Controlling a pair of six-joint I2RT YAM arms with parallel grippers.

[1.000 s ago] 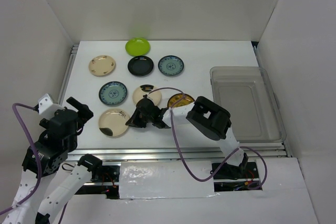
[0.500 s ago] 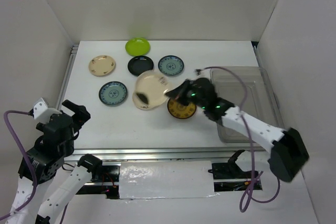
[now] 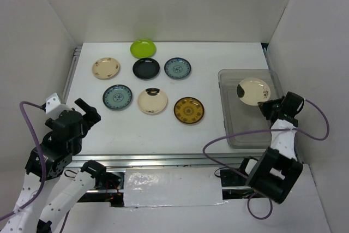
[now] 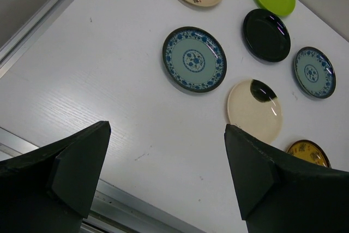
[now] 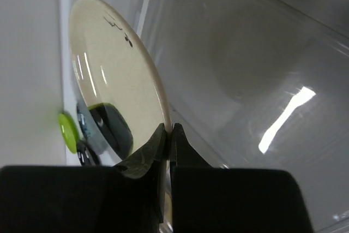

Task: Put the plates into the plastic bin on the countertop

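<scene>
Top view, right end effector: the right end effector (image 3: 264,103) is closed on the near rim of the cream plate with a brown patch (image 3: 253,89).
Top view, held plate: it hangs over the far half of the plastic bin (image 3: 252,126); whether it touches the bin floor cannot be told.
Top view, bin: clear, at the right side of the white surface (image 3: 218,53).
Top view, left end effector: the left end effector (image 3: 73,110) is spread fully apart and holds nothing, at the near left edge of the surface.
Top view, far plates: lime green plate (image 3: 143,48) farthest back; nearer, in a row, tan plate (image 3: 106,68), black plate (image 3: 146,68), far blue-patterned plate (image 3: 178,67).
Top view, near plates: near blue-patterned plate (image 3: 117,96), cream plate (image 3: 152,101), amber-brown plate (image 3: 188,109); all seven lie flat and apart.
Left wrist view, fingers: both dark fingers (image 4: 82,170) stand wide apart above bare surface, touching nothing; the seven plates lie beyond them.
Right wrist view, grip: the fingertips (image 5: 143,159) are pinched on the rim of the patched plate, which stands tilted on edge.
Right wrist view, surroundings: clear bin plastic fills the space to the right of the plate; the lime green plate shows at the left.
</scene>
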